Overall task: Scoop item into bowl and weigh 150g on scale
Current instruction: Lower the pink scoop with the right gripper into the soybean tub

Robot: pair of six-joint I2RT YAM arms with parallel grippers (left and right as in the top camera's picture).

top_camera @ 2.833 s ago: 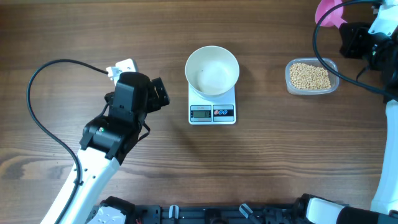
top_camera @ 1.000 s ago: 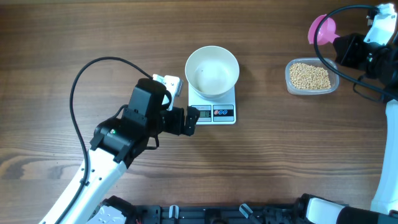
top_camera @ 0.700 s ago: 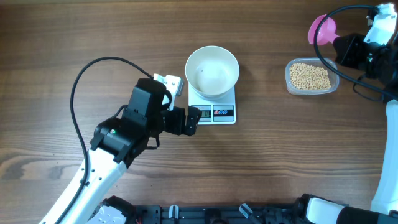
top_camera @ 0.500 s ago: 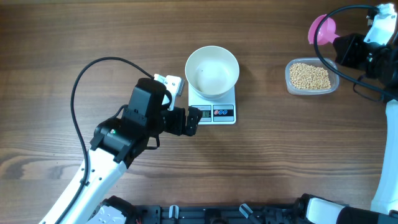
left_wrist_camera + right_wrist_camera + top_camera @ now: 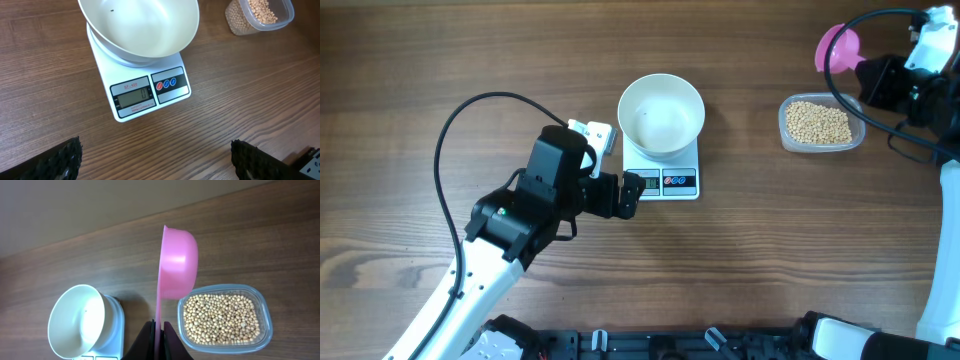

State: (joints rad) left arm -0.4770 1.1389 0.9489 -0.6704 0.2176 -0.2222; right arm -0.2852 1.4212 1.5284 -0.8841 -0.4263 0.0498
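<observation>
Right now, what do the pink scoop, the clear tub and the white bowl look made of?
The pink scoop is likely plastic: opaque, uniform colour, thin wall, soft sheen. The tub looks like clear glossy plastic, since the beans show through its wall. The bowl is white and smooth with a mild gloss. It could be ceramic or melamine, and the look alone doesn't settle it.

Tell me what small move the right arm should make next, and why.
Probably dip the pink plastic scoop, clamped in the right end effector, into the clear plastic tub of tan beans: the round white bowl on the white digital scale holds no beans yet.
</observation>
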